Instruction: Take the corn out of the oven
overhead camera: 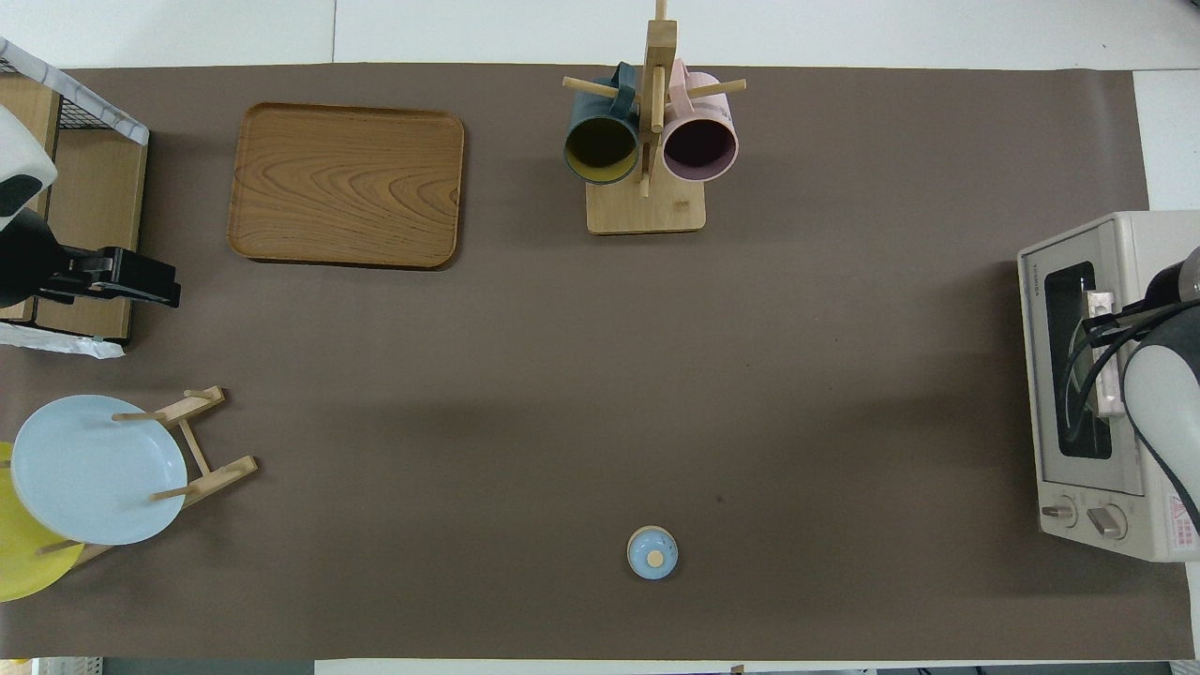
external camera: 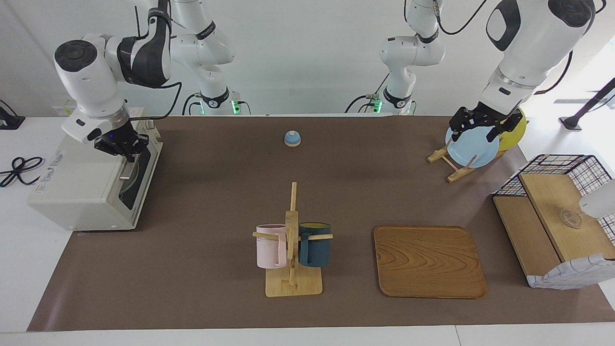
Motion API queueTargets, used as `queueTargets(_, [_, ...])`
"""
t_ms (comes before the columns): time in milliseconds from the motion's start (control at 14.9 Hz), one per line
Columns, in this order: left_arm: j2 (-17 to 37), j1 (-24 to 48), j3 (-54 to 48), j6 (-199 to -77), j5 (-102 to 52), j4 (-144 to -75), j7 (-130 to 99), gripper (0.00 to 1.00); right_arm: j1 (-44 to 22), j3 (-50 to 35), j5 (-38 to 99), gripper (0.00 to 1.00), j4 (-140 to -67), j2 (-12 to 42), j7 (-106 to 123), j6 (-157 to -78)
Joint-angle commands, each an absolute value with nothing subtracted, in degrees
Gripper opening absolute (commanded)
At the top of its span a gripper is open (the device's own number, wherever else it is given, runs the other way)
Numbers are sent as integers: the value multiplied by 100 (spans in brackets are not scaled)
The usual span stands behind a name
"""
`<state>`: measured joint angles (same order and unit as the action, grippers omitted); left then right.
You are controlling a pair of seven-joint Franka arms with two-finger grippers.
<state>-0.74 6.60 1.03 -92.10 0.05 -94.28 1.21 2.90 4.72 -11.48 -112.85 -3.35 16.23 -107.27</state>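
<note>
The off-white oven (external camera: 81, 192) stands at the right arm's end of the table; it also shows in the overhead view (overhead camera: 1092, 375). Its dark glass door (overhead camera: 1073, 361) looks closed. The corn is hidden; I see none of it. My right gripper (external camera: 126, 153) is down at the oven's top front edge, right at the door's bar handle (overhead camera: 1106, 361); in the overhead view the right arm covers it. My left gripper (external camera: 474, 135) hangs open and empty in the air near the light blue plate (external camera: 471, 146) at the left arm's end.
A blue bell (external camera: 292, 138) sits near the robots at mid-table. A wooden mug tree (external camera: 292, 250) with a pink and a dark blue mug, a wooden tray (external camera: 429, 262), a plate rack (external camera: 451, 168) with a yellow plate (overhead camera: 23, 567), and a wire-and-wood basket shelf (external camera: 552, 216).
</note>
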Motion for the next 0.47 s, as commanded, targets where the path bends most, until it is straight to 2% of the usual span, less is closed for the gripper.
queueTargets(0, [-97,642,88,-9114,97,-9404,141,100,413,448,-1283,0,-11522,-387,1696,-10924])
queueTargets(403, [-97,642,88,-9114,97,-9404,141,100,527,448,-1283,0,-11733,-396,1723,-11083])
